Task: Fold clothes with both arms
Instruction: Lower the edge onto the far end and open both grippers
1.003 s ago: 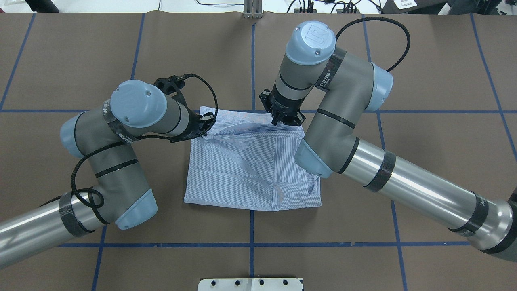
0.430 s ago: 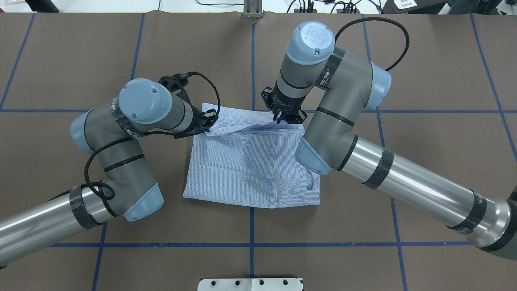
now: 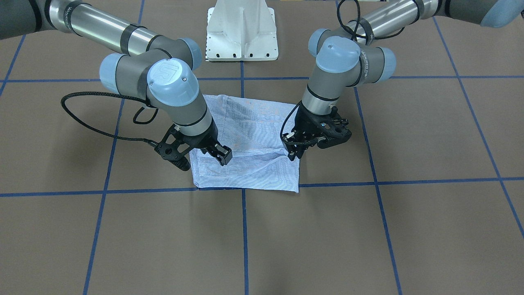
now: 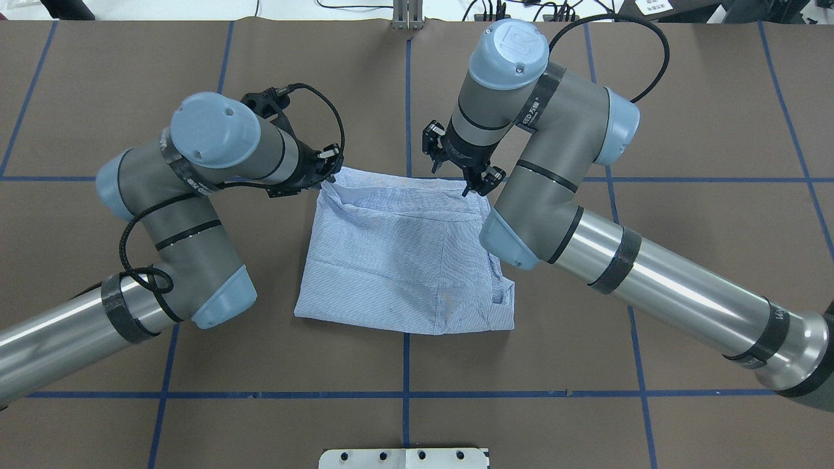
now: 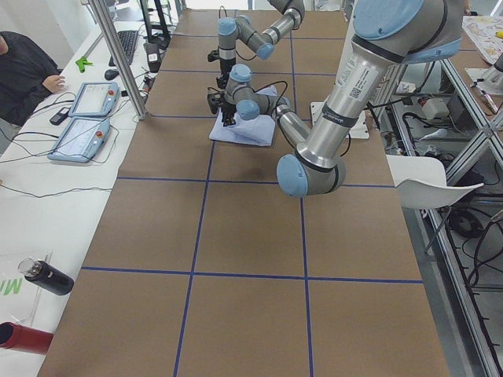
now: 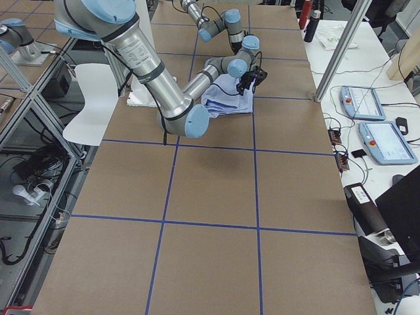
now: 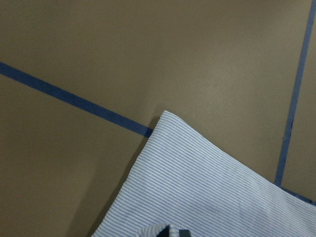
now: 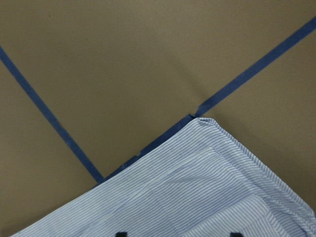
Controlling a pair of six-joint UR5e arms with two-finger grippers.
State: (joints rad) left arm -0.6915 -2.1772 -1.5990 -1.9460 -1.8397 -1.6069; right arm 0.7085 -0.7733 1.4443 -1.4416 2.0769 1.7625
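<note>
shirt: the light blue-and-white finely striped button-up shirt (image 4: pixel 397 260) sits mid-table as a squarish folded packet. Its 12 o'clock edge lies right along a blue tape line (image 4: pixel 684 179).
left gripper: the black two-finger left gripper (image 4: pixel 330 176) is at the shirt's 11 o'clock corner. It's opening and letting go of the cloth.
right gripper: the black two-finger right gripper (image 4: pixel 470 181) is over the 1 o'clock corner, fingers spread wide, nothing in them afaict.
key relation: the whole shirt lies toward 6 o'clock from both grippers, and the edge between them runs 9-to-3. Neither arm is nearer.
my guess: neither corner is held, so pulling now wouldn't skew the fold.
table: brown paper-covered table (image 4: pixel 717 98).
</note>
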